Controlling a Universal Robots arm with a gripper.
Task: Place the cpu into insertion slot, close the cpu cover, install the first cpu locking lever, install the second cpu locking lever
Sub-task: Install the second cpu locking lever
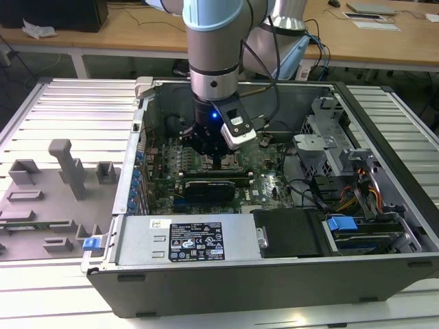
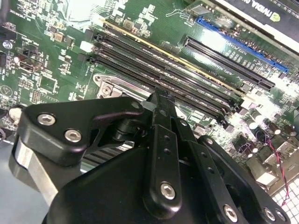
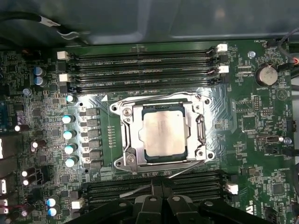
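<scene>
First wrist view showing cpu lying flat under closed cpu cover, gripper fingers sitting narrow, pressed together, beside it.

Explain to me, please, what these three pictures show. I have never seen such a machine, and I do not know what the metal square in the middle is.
The exterior view shows a robot arm reaching down into an open computer case. Its hand hangs just above the green motherboard. The two wrist views come from cameras riding on the arm. In the first wrist view, the cpu lies in the insertion slot, with the cpu cover closed around it. Long black memory slots run beside it. The hand's dark fingers sit near a thin lever at the slot's edge.
</scene>
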